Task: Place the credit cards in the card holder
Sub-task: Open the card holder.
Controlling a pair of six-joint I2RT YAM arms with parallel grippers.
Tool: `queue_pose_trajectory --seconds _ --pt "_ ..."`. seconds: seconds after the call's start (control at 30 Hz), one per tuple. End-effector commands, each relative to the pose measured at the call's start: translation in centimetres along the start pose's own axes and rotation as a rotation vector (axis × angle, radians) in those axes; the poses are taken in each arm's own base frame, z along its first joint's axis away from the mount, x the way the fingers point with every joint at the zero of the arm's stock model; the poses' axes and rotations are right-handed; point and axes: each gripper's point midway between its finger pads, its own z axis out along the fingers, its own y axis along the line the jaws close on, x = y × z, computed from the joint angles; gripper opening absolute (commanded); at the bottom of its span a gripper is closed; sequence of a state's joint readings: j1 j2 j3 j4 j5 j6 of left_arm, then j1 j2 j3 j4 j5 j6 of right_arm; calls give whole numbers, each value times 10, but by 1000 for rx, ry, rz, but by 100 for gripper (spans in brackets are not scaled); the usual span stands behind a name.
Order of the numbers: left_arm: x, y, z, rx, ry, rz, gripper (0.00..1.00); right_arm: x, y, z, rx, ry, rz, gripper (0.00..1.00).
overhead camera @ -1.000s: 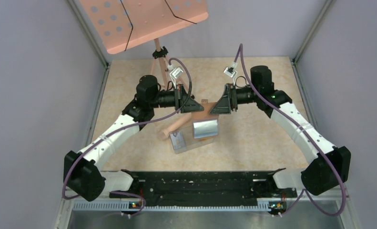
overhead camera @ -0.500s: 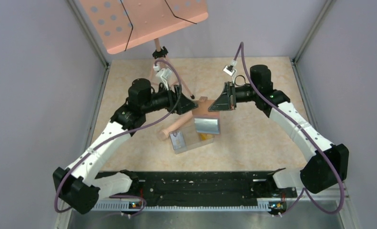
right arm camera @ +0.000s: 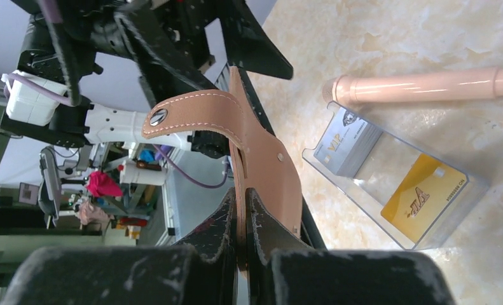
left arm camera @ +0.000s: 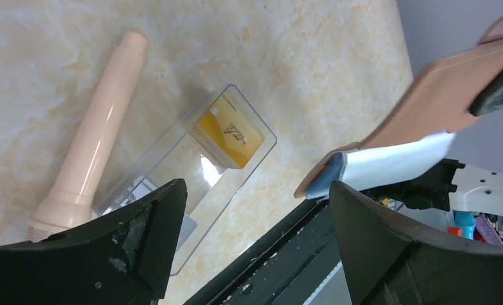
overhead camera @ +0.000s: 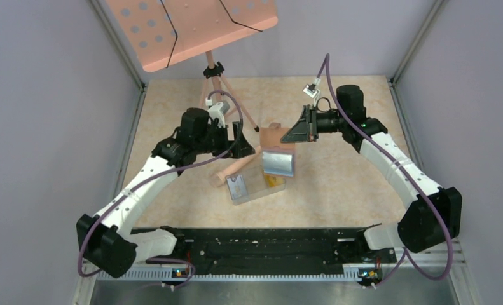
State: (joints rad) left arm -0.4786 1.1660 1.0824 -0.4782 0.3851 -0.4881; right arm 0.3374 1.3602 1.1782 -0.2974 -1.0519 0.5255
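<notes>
Right gripper (right arm camera: 241, 210) clamped tight on one edge of card holder (right arm camera: 261, 165), holding it aloft. Left gripper (left arm camera: 258, 219) wide open, empty, hovering. Below it, clear tray (left arm camera: 172, 152) holds yellow card (left arm camera: 231, 132) and grey card (right arm camera: 347, 147), with peach cylinder (left arm camera: 96, 159) beside. Risk: thin edge pinch lets holder twist or slip when a card pushes in, and tray wall may block pickup.

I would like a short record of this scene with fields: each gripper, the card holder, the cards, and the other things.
left gripper: jaws open, holding nothing
right gripper: jaws shut on the card holder
card holder: brown, held off the table, strap unfastened
clear tray: on the table
yellow card: lying in the tray
grey card: in the tray, at the end nearer the rod
peach rod: lying on the table beside the tray
</notes>
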Motion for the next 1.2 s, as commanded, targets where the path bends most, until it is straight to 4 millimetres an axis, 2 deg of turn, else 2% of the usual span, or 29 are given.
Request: queue_pose_trajectory --seconds 0.0,0.1,0.4,0.77,1.0,1.17 --pt "17 -7 14 81 99 -42 86 -21 14 -2 -15 -47 -56 0" --pt "21 -11 21 112 122 -56 84 -20 10 -2 -1 -51 -45 0" --pt "33 -7 34 120 149 -85 80 -22 3 2 14 -55 -19 0" --pt "21 3 46 65 100 -90 78 -22 0 2 16 -53 -10 0" --pt "22 -1 49 95 110 -93 75 -20 -3 4 23 -50 -1 0" --pt "18 -21 42 201 90 -75 71 -18 -8 5 34 -50 8 0"
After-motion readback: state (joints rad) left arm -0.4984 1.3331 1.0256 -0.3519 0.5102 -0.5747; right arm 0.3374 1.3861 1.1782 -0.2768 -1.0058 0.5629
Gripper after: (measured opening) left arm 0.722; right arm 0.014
